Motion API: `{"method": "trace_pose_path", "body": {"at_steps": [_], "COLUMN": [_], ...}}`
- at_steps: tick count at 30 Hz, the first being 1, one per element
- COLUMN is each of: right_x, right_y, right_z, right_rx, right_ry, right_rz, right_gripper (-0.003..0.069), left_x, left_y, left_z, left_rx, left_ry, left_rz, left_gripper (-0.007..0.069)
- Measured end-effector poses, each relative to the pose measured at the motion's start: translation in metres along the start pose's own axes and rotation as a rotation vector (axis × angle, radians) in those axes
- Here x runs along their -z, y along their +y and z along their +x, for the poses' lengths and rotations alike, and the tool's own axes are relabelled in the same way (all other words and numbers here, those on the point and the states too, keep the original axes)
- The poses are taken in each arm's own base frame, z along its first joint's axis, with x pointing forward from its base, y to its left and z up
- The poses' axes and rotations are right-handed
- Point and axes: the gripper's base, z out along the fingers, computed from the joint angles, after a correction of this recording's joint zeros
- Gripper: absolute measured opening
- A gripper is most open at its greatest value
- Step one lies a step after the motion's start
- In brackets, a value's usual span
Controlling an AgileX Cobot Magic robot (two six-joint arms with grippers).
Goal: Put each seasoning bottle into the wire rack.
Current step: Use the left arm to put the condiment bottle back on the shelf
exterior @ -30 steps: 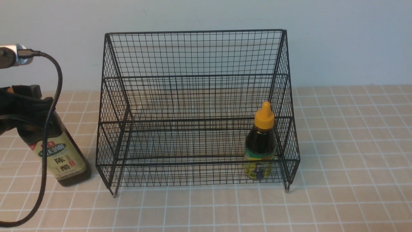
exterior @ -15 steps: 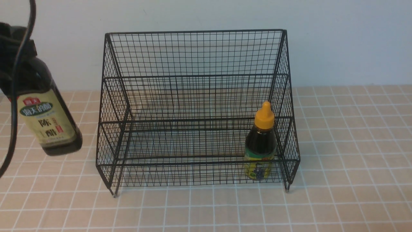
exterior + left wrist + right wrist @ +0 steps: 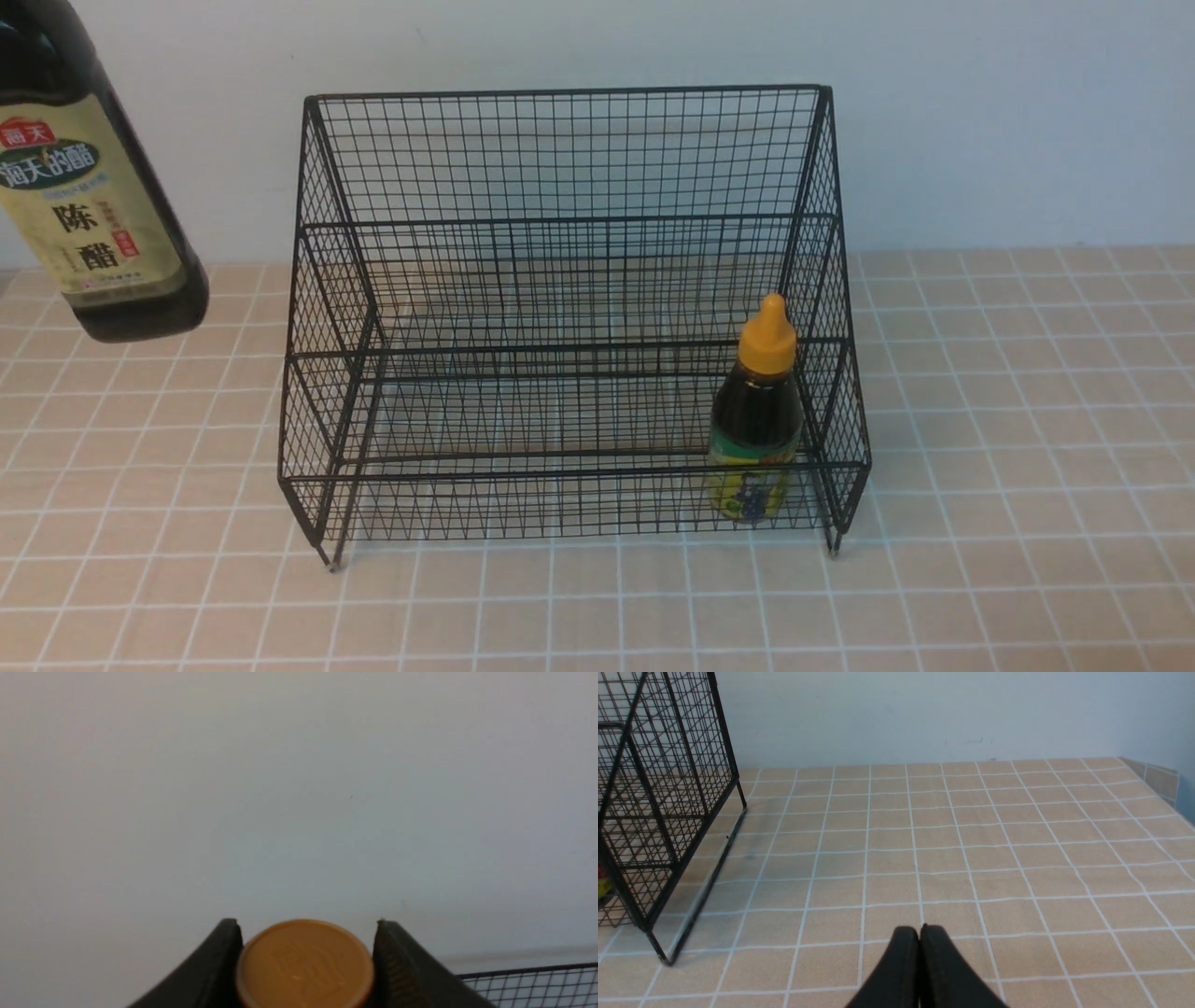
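Note:
The tall dark bottle (image 3: 89, 205) with the beige-green label hangs in the air at the far left of the front view, tilted, well above the tiled table and left of the wire rack (image 3: 569, 159). Its top runs out of that view. In the left wrist view my left gripper (image 3: 306, 952) is shut on the bottle's gold cap (image 3: 304, 966), one black finger on each side. The short bottle with the orange pointed cap (image 3: 758, 411) stands upright in the rack's lower tier at its right end. My right gripper (image 3: 919, 933) is shut and empty over bare tiles, right of the rack (image 3: 658, 812).
The tan tiled table (image 3: 1008, 448) spreads around the rack, with a pale wall (image 3: 1008, 121) behind it. A low tiled rim (image 3: 1153, 777) marks the table's far right corner.
The left gripper has lifted the tall bottle from the table beside the rack high up into the air. The arm and its cable have left the front view. The right arm has not moved.

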Motion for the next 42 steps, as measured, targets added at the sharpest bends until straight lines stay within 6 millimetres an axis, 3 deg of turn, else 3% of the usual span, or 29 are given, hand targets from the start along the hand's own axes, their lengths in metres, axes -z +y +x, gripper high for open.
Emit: {"method": "trace_pose_path", "body": {"at_steps": [8, 15, 23, 37, 42], "right_x": [0.0, 0.0, 0.0, 0.0, 0.0], "right_y": [0.0, 0.0, 0.0, 0.0, 0.0], "right_z": [0.0, 0.0, 0.0, 0.0, 0.0], "right_rx": [0.0, 0.0, 0.0, 0.0, 0.0], "right_ry": [0.0, 0.0, 0.0, 0.0, 0.0], "right_rz": [0.0, 0.0, 0.0, 0.0, 0.0], "right_gripper": [-0.0013, -0.0013, -0.0013, -0.0013, -0.0013], "left_x": [-0.01, -0.05, -0.078, -0.101, -0.105], "left_y": [-0.038, -0.062, -0.069, -0.08, -0.081], "left_z": [-0.002, 0.022, 0.051, 0.099, 0.104], "left_rx": [0.02, 0.014, 0.006, -0.02, -0.021], "left_ry": [-0.03, 0.014, 0.124, 0.395, 0.416], "left_rz": [0.152, 0.2, 0.21, 0.275, 0.277], "left_gripper": [0.0319, 0.0319, 0.0319, 0.0319, 0.0319]}}
